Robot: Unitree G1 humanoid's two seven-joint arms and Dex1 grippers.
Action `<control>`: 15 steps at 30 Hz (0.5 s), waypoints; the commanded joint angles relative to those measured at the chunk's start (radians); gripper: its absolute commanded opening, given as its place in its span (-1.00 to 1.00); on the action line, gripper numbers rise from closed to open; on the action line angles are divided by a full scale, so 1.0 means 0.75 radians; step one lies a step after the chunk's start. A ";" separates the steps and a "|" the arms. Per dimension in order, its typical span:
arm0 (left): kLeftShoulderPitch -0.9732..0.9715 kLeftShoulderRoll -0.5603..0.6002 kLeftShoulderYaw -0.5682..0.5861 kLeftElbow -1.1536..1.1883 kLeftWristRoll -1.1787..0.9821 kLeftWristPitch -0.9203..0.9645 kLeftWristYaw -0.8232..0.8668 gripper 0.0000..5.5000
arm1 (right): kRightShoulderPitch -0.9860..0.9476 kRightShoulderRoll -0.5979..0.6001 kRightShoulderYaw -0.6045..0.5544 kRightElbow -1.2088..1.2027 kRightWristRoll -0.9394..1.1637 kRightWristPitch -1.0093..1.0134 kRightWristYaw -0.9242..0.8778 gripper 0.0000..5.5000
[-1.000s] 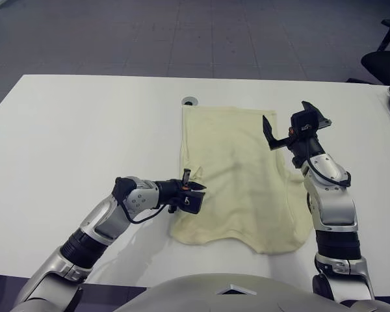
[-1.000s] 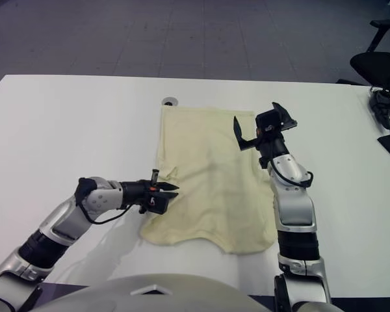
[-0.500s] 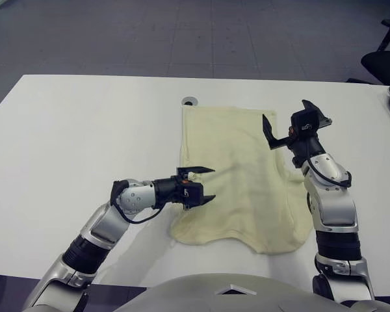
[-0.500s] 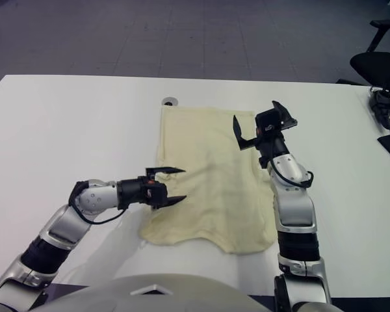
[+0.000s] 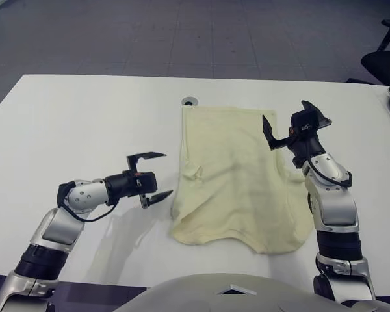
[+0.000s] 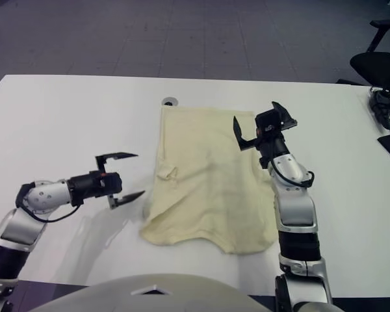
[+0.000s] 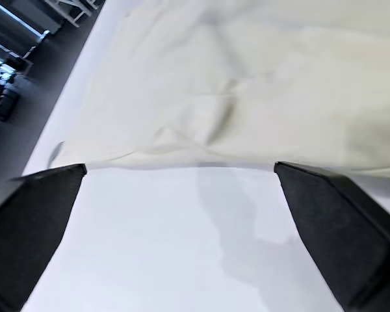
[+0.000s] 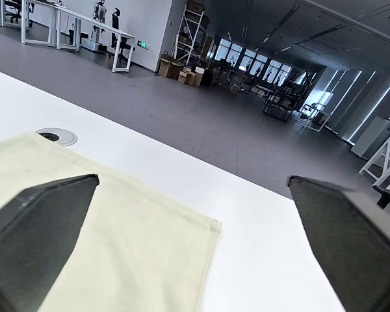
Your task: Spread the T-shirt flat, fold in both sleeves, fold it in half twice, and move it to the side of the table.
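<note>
With my left hand point(image 5: 167, 173) and right hand point(image 5: 286, 121) both open and empty, I'd pinch the limp, light pale-yellow cloth T-shirt point(image 5: 237, 175), lying mid white tabletop point(image 5: 84, 117), at its corners.

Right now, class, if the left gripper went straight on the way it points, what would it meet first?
Probably the T-shirt: the open left gripper points across bare table at the shirt's side edge, near a small pucker. Its height is unclear, so it might skim over the cloth.
</note>
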 commanded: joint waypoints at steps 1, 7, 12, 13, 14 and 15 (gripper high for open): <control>0.033 -0.004 -0.055 -0.059 -0.007 -0.019 -0.027 0.96 | -0.011 -0.013 -0.003 0.015 -0.001 0.000 0.006 0.96; 0.036 -0.049 -0.086 -0.067 0.004 -0.050 0.011 0.96 | -0.009 -0.018 0.011 0.025 -0.017 -0.006 0.006 0.96; 0.033 -0.056 -0.099 -0.064 0.021 -0.068 0.024 0.96 | -0.002 -0.023 0.017 0.028 -0.031 -0.012 0.004 0.96; 0.038 -0.054 -0.102 -0.065 0.030 -0.070 0.026 0.96 | -0.004 -0.025 0.019 0.032 -0.032 -0.014 0.004 0.96; 0.044 -0.050 -0.106 -0.065 0.037 -0.070 0.025 0.96 | -0.005 -0.026 0.020 0.036 -0.033 -0.016 0.004 0.96; 0.052 -0.042 -0.111 -0.066 0.043 -0.071 0.018 0.96 | -0.006 -0.027 0.021 0.038 -0.034 -0.017 0.005 0.96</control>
